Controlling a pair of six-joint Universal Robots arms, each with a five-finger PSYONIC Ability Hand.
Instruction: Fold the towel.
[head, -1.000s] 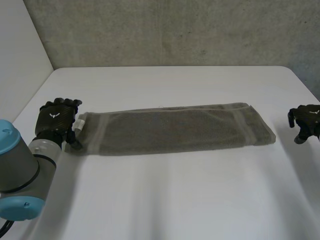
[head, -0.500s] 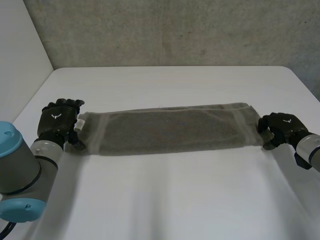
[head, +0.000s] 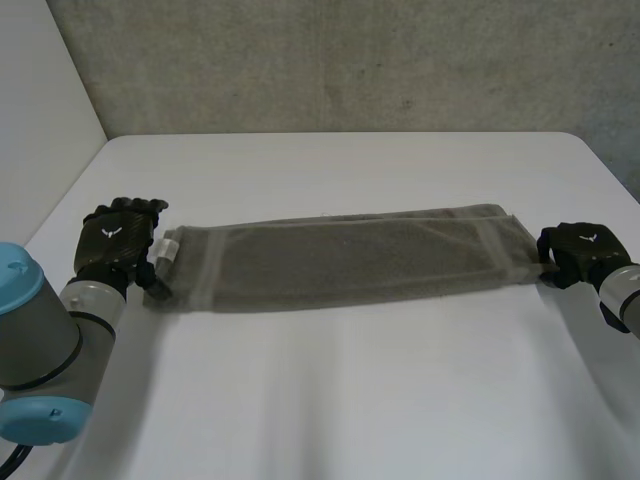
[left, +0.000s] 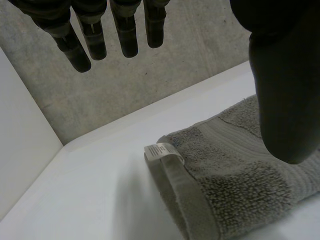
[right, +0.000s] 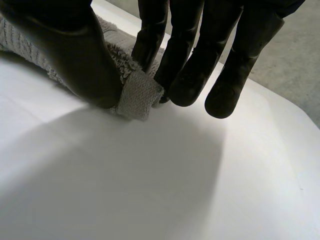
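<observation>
A grey towel (head: 350, 258) lies on the white table (head: 330, 390) as a long folded strip running left to right. My left hand (head: 115, 240) rests at its left end, open, with straight fingers (left: 80, 50) held above the table and the thumb (left: 285, 100) over the towel (left: 240, 175), beside its white label (left: 161, 150). My right hand (head: 580, 250) is at the strip's right end. In the right wrist view its thumb (right: 75, 55) and fingers pinch the towel's near right corner (right: 137, 95) just above the table.
A grey concrete wall (head: 350, 60) stands behind the table's far edge, and a white panel (head: 40, 110) closes the left side. Bare table stretches in front of the towel and behind it.
My right hand came in from the right, reached the towel's right end and closed on its corner, drawing the strip slightly to the right. The left hand stayed put.
</observation>
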